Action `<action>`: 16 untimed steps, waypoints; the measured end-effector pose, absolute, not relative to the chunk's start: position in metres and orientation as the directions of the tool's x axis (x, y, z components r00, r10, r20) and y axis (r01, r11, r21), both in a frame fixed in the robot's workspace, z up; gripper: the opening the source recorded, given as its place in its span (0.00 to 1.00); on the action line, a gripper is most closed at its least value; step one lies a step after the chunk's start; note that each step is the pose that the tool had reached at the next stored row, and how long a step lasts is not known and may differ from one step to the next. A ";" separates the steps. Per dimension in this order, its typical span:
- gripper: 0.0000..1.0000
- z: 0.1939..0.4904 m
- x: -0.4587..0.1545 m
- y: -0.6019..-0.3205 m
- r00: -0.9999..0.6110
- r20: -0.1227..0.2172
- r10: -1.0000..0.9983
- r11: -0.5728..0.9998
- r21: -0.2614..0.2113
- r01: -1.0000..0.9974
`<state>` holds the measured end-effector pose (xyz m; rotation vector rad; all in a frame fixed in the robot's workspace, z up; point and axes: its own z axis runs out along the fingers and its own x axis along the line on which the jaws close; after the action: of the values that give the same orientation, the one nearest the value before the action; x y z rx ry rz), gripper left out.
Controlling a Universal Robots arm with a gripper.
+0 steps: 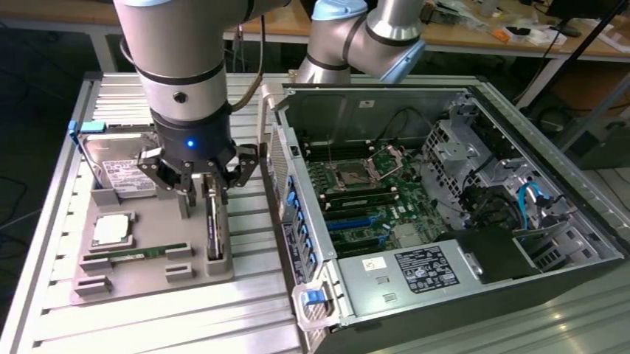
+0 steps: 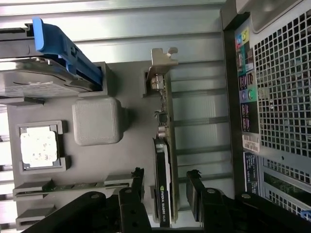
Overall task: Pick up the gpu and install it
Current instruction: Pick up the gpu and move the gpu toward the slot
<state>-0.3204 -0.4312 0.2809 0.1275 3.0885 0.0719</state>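
Gpu [image 2: 164, 141] stands on edge in a slot of the gray tray [image 1: 147, 276], on the tray side nearest the open computer case [image 1: 374, 99]. In the exterior view the gripper [image 2: 166, 173] hides the card's upper end. The arm points straight down over the tray, with the gripper low over the gpu. Fingers [image 2: 137, 182] are spread, one each side of the card with a gap on both sides, pinching nothing. There is bare tray toward the hard drive [image 1: 123, 173] and a strip of ribbed table [image 1: 246, 310] between tray and case.
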 end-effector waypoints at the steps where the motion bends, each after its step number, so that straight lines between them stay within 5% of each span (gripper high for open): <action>1: 0.48 0.279 -0.320 -0.431 -0.995 -0.048 0.084 0.996 0.048 0.081; 16: 0.48 0.249 -0.320 -0.432 -0.995 -0.048 0.084 0.995 0.048 0.082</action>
<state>-0.3203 -0.4315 0.2487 0.1282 3.0885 0.0717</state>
